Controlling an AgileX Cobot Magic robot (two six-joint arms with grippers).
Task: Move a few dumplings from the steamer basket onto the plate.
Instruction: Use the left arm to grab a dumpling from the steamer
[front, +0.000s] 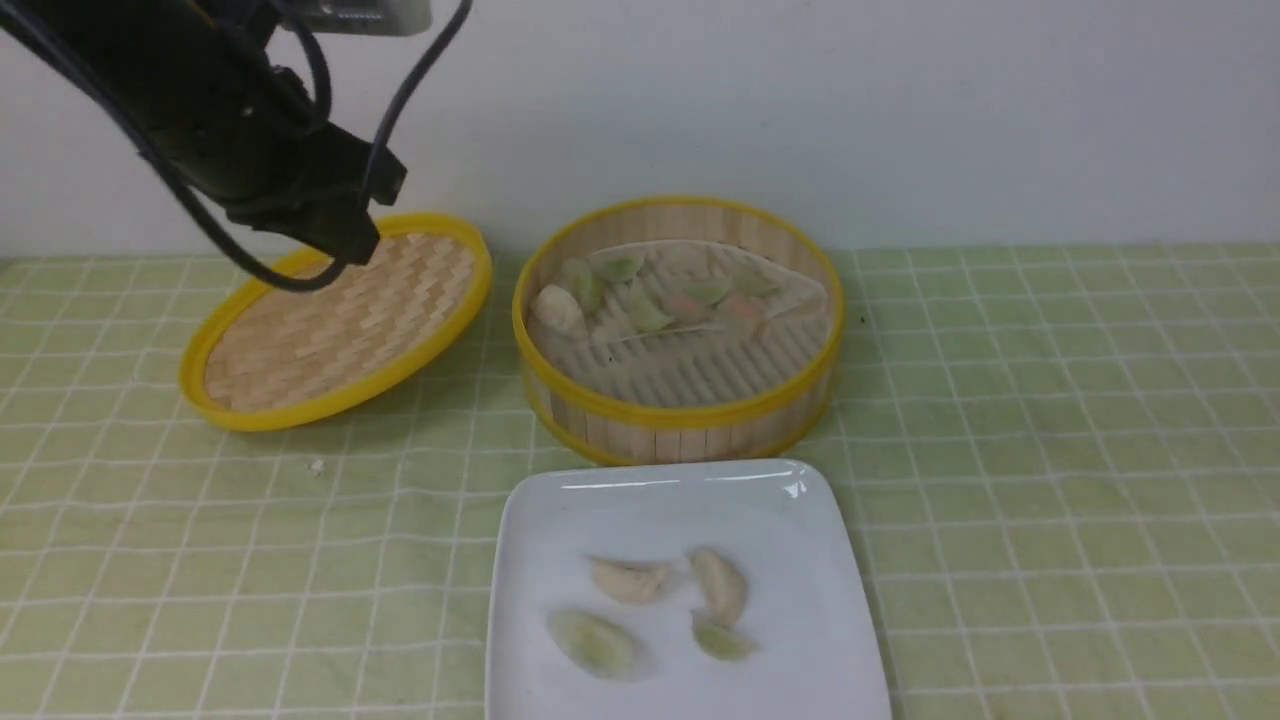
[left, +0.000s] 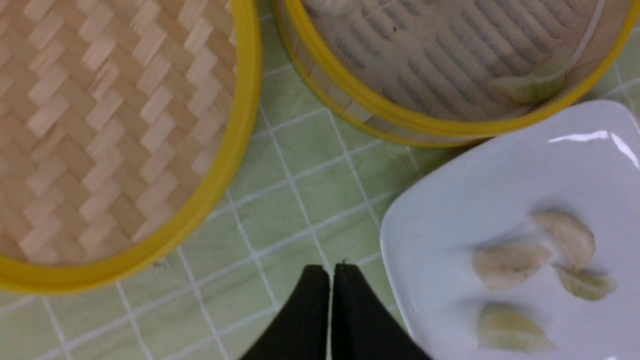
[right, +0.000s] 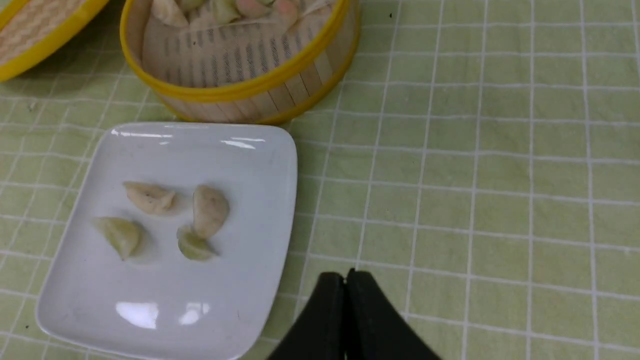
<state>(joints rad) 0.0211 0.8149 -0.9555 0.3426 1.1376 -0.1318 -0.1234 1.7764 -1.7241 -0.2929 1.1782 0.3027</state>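
**Position.** Four dumplings lie on the plate, which sits just on the robot's side of the steamer basket. Several more crowd the basket's far wall on the white liner.

**Grippers.** Both have their jaws together and hold nothing. The left gripper is raised to the basket's left, by the lid. The right gripper is to the basket's right, on the robot's side.

**Risks, as judged.**
- The dumplings in the basket touch one another, so a pinch could lift two or tear a skin.
- Fingers could snag the loose liner.
- A strike on the upright wall could push the basket into the plate.
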